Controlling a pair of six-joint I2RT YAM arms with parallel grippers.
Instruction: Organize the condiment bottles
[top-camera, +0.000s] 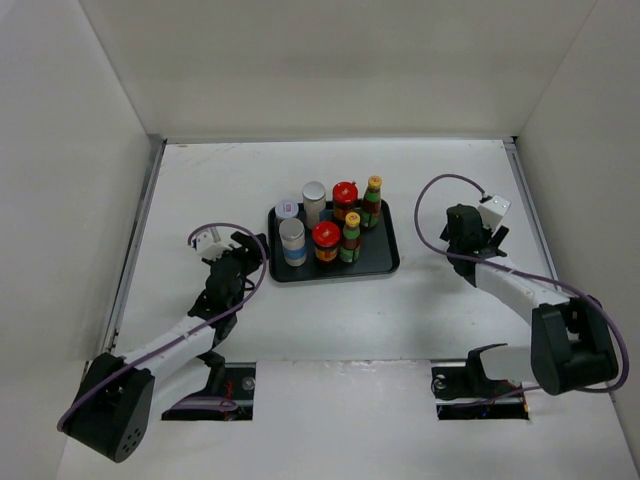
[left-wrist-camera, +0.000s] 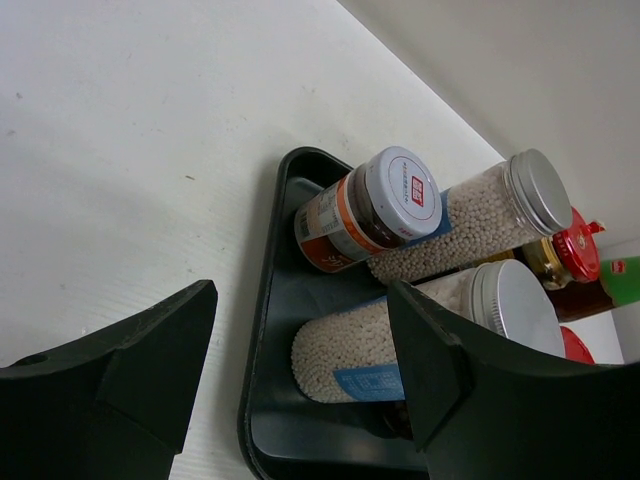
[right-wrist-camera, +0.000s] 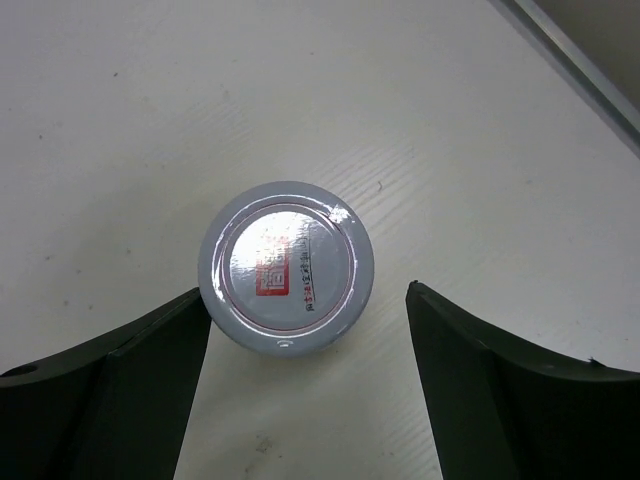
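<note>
A black tray (top-camera: 385, 262) mid-table holds two silver-capped shakers (top-camera: 292, 241), two red-lidded jars (top-camera: 326, 241), two green yellow-capped bottles (top-camera: 351, 238) and a pale-lidded jar (top-camera: 287, 210), all upright. My left gripper (top-camera: 247, 254) is open and empty just left of the tray. Its wrist view shows the near shaker (left-wrist-camera: 370, 350) beside its right finger (left-wrist-camera: 450, 380), and the pale-lidded jar (left-wrist-camera: 385, 205) behind. My right gripper (top-camera: 463, 228) is open, right of the tray. Its wrist view shows it (right-wrist-camera: 305, 390) over another pale-lidded jar (right-wrist-camera: 286, 266) standing on the table, near the left finger (right-wrist-camera: 130, 390). The arm hides this jar in the top view.
White walls enclose the table on three sides. A metal rail (top-camera: 140, 225) runs along the left edge and another (top-camera: 527, 200) along the right. Bare white tabletop (top-camera: 330, 320) lies between the tray and the arm bases.
</note>
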